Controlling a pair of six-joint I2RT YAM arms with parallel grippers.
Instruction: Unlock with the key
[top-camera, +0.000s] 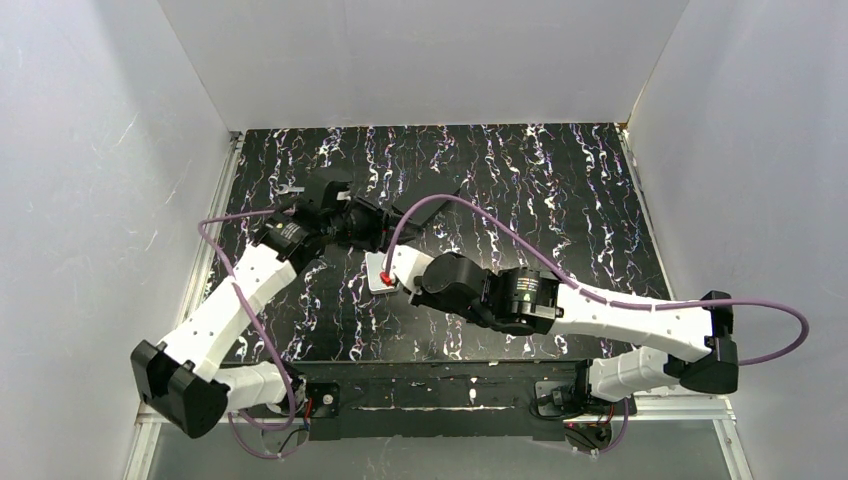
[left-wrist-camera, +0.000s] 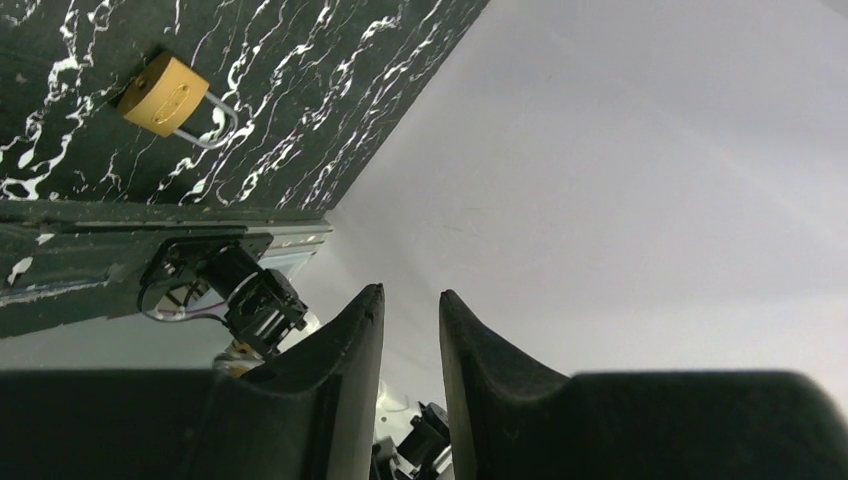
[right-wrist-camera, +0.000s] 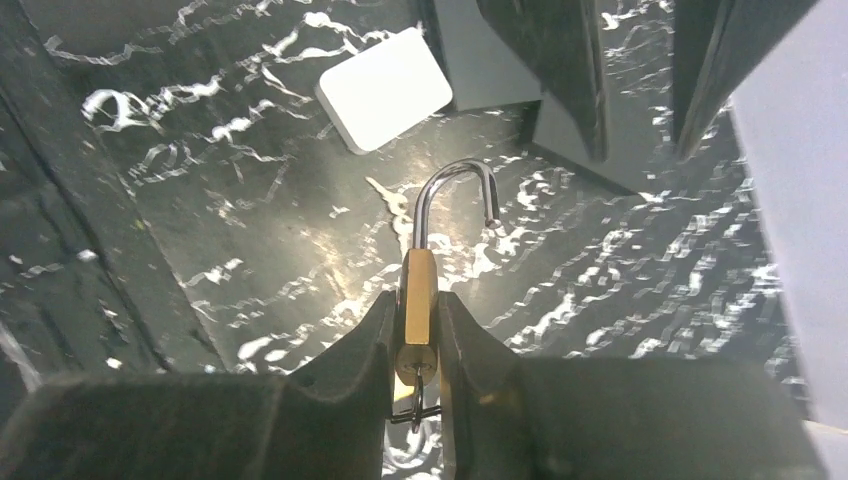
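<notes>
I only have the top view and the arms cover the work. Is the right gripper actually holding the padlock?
Observer: Yes. The right gripper is shut on the brass padlock, clamping its body.
Operator: Is it unlocked?
Observer: It looks so. The shackle stands open with one end free.
Operator: And the left gripper?
Observer: The left gripper is open, with nothing in it.
</notes>
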